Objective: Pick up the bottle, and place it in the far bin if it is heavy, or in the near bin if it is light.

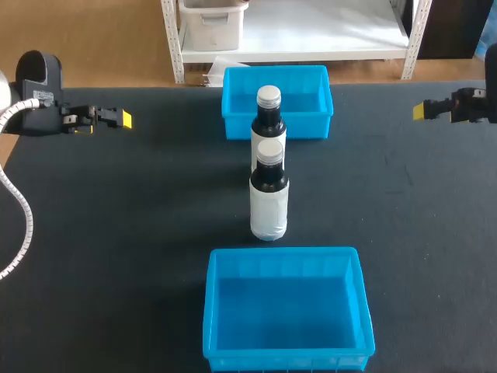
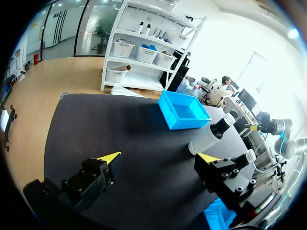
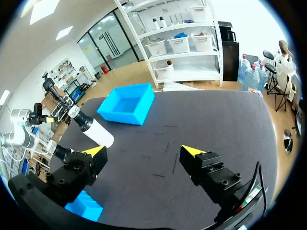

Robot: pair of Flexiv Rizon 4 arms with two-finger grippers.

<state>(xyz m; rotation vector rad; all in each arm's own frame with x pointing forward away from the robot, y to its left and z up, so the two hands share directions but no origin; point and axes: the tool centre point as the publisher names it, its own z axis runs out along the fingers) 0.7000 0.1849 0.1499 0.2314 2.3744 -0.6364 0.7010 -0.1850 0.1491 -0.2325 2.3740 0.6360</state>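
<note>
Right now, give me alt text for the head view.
A near bottle and a far bottle, both dark, stand upright in line on a black table between the empty blue far bin and near bin. The left arm and right arm sit at the table's sides.

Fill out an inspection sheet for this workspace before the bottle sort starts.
Surface: black matte tabletop.
Job's things: two upright dark bottles with white labels, near bottle and far bottle, in line between far blue plastic bin and near blue plastic bin; both bins empty.
Clutter: nothing seen.
Grippers: left gripper and right gripper at the table's sides, fingers open, holding nothing.
Cables: white ribbed hose on left arm.
Surroundings: nothing seen reaching over the table.
</note>
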